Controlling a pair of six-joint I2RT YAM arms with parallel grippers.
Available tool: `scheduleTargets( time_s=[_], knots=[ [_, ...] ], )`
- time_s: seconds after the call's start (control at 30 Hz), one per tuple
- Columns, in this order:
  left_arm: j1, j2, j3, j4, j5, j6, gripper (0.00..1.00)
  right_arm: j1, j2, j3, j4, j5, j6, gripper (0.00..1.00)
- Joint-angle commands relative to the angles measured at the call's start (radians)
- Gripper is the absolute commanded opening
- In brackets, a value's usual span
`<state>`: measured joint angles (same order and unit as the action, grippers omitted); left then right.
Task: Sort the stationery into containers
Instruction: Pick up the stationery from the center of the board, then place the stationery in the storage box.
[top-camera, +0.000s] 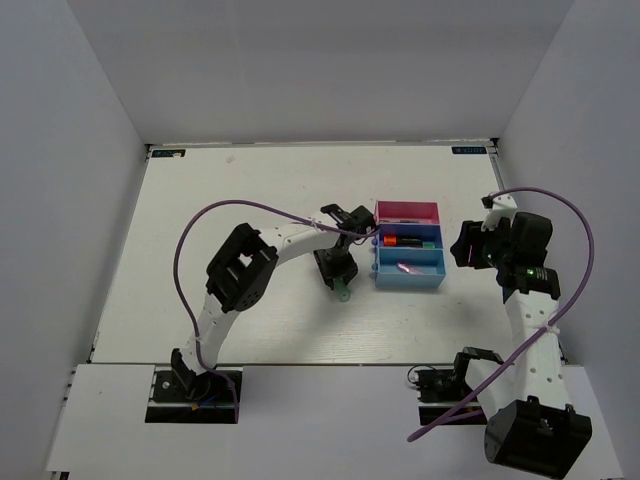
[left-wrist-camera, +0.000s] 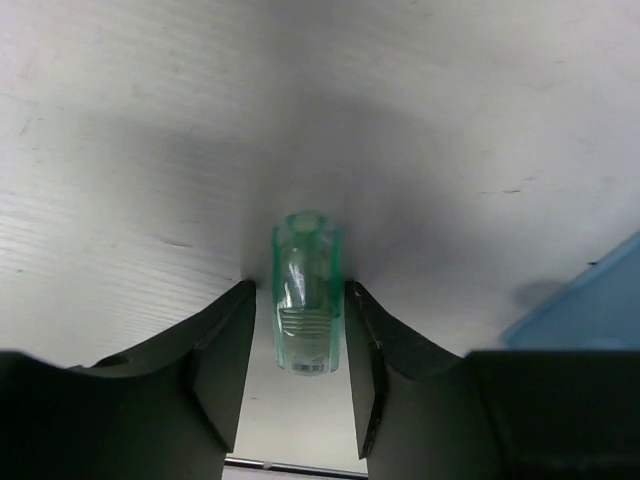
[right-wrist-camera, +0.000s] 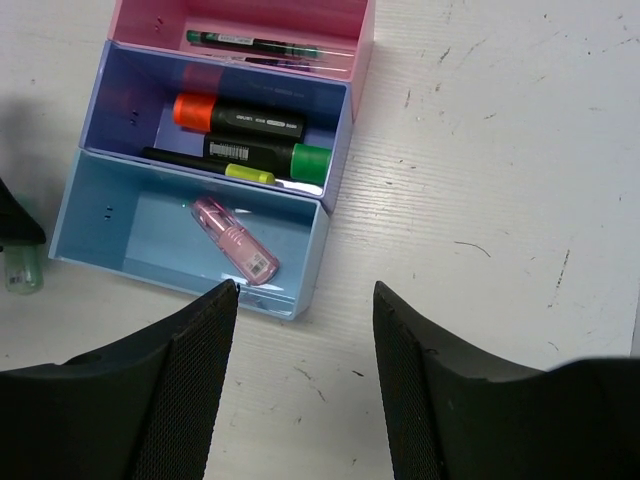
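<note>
Left end effector (left-wrist-camera: 300, 400): closing on the pale green marker (left-wrist-camera: 307, 300), one dark finger on each side of its barrel. The marker lies flat on the worktop (top-camera: 250, 190), just to the left of the row of trays. A corner of the light blue tray (right-wrist-camera: 150, 225) shows at the right edge of the left wrist view.

Right end effector (right-wrist-camera: 305, 290): released, its fingers spread wide and grasping nothing. It hangs over bare worktop at the near right corner of the light blue tray.

Containers, three joined in a row:
- The light blue tray, nearest the arms, holds one pink marker (right-wrist-camera: 235, 240), lying aslant on its floor.
- The dark blue tray (right-wrist-camera: 125, 95), in the middle, holds an orange-black marker (right-wrist-camera: 235, 115), a black marker with a green cap (right-wrist-camera: 270, 155) and a thin dark pen (right-wrist-camera: 200, 163) with a yellow-green section.
- The magenta-pink tray (right-wrist-camera: 362, 45), farthest away, holds a thin green pen (right-wrist-camera: 250, 43); a second dark pen lies beside it.

Surface: the worktop is white, with fine scratches and small dark marks. Plain pale walls (top-camera: 80, 120) close it in at the left, back and right.

Surroundings: a purple cable (top-camera: 200, 225) loops over each arm. The left arm reaches across to the trays' left side.
</note>
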<state>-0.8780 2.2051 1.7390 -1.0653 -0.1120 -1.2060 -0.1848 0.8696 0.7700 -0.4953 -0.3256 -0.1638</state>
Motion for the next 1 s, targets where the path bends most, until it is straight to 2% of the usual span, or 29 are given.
scheduleTargets(
  time_s=[0.0,0.27,0.43,0.5,0.53,0.57,0.6,0.63,0.67,0.73,0.77,0.83,0.9,0.97],
  knots=[
    [0.002,-0.004,-0.031,-0.075,-0.014,0.003,0.51,-0.01,-0.021,-0.005,0.032,-0.026,0.01,0.6],
    [0.002,-0.019,-0.095,-0.044,-0.028,0.029,0.32,-0.019,-0.034,-0.008,0.029,-0.046,0.017,0.6],
    [-0.006,-0.056,-0.131,0.005,-0.04,0.104,0.07,-0.028,-0.034,-0.009,0.029,-0.059,0.015,0.6],
    [-0.027,-0.125,-0.124,0.03,-0.06,0.19,0.01,-0.031,-0.037,-0.011,0.029,-0.079,0.007,0.66],
    [-0.036,-0.143,-0.108,0.043,-0.084,0.224,0.01,-0.031,-0.034,-0.014,0.026,-0.09,0.003,0.78],
    [-0.045,-0.165,-0.102,0.072,-0.103,0.34,0.01,-0.031,-0.032,-0.011,0.024,-0.111,-0.012,0.8],
    [-0.079,-0.229,-0.089,0.096,-0.126,0.394,0.01,-0.031,-0.031,-0.009,0.02,-0.133,-0.016,0.8],
    [-0.09,-0.248,-0.088,0.112,-0.136,0.439,0.01,-0.031,-0.032,-0.009,0.011,-0.144,-0.022,0.75],
    [-0.11,-0.266,-0.093,0.155,-0.138,0.562,0.01,-0.03,-0.034,-0.008,0.009,-0.167,-0.031,0.6],
    [-0.131,-0.335,-0.108,0.25,-0.108,0.682,0.01,-0.031,-0.038,-0.009,-0.002,-0.199,-0.045,0.46],
    [-0.144,-0.358,-0.134,0.354,-0.104,0.776,0.01,-0.031,-0.037,-0.011,-0.002,-0.225,-0.049,0.36],
    [-0.162,-0.386,-0.15,0.443,-0.042,0.903,0.01,-0.035,-0.047,-0.012,-0.006,-0.239,-0.055,0.3],
    [-0.168,-0.39,-0.159,0.529,0.012,1.022,0.01,-0.035,-0.05,-0.014,-0.005,-0.251,-0.056,0.3],
    [-0.173,-0.387,-0.139,0.56,0.064,1.133,0.01,-0.038,-0.057,-0.017,0.001,-0.251,-0.054,0.35]
  ],
)
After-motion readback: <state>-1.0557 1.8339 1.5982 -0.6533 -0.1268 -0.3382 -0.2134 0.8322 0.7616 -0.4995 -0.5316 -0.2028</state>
